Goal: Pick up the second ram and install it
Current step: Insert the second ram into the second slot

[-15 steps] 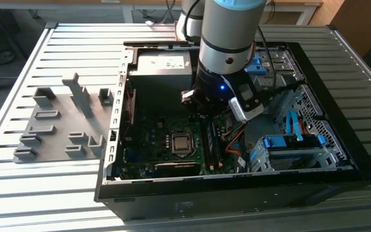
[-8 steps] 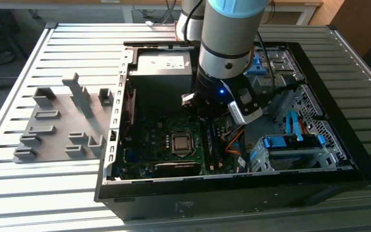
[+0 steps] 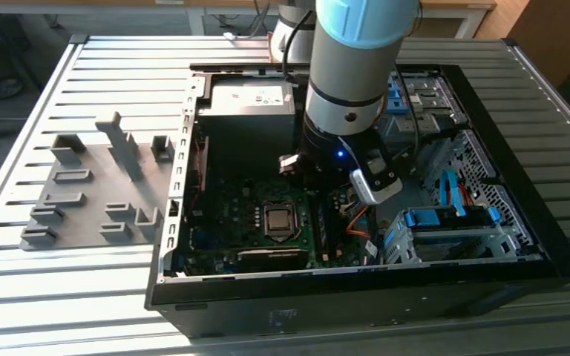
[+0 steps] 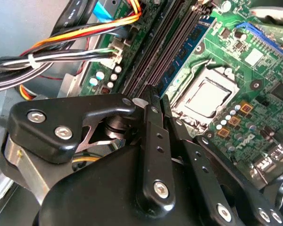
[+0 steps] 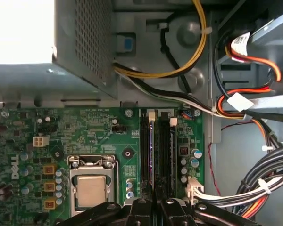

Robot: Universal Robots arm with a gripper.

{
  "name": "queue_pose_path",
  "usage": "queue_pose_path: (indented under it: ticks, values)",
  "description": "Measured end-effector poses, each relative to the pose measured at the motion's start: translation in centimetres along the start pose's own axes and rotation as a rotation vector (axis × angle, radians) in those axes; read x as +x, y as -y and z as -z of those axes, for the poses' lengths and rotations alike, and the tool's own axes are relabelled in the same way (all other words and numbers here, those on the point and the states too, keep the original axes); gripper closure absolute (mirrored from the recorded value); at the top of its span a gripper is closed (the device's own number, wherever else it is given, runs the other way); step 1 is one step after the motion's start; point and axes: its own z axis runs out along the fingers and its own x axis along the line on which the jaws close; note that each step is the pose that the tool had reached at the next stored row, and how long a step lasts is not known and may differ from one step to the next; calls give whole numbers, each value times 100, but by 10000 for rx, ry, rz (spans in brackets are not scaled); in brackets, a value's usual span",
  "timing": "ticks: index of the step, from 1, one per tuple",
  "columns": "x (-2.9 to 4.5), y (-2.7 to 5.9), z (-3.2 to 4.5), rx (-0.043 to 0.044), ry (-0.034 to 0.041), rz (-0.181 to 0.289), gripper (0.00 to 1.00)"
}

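Observation:
The second ram (image 4: 186, 47) is a thin blue-green stick standing on edge in a black memory slot beside the processor socket (image 4: 205, 96). In the first wrist view its top edge (image 5: 151, 155) runs straight into the narrow gap between my black fingers. My gripper (image 4: 155, 94) (image 5: 155, 202) is shut on the near end of the stick, low over the green motherboard (image 5: 94, 136). In the exterior view the gripper (image 3: 315, 182) reaches down into the open computer case, with its fingertips hidden under the wrist.
The power-supply box (image 3: 250, 104) sits just beyond the slots. Bundled orange, black and white cables (image 5: 254, 188) run close beside them. Drive bays with blue clips (image 3: 444, 222) fill the case's right side in the exterior view. A grey slotted fixture plate (image 3: 97, 185) lies on the table outside the case.

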Motion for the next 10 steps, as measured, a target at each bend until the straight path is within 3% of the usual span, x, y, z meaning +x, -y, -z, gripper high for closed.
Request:
queue_pose_path:
  ticks: [10]
  values:
    - [-1, 10, -72, 3, -1, -5, 86]
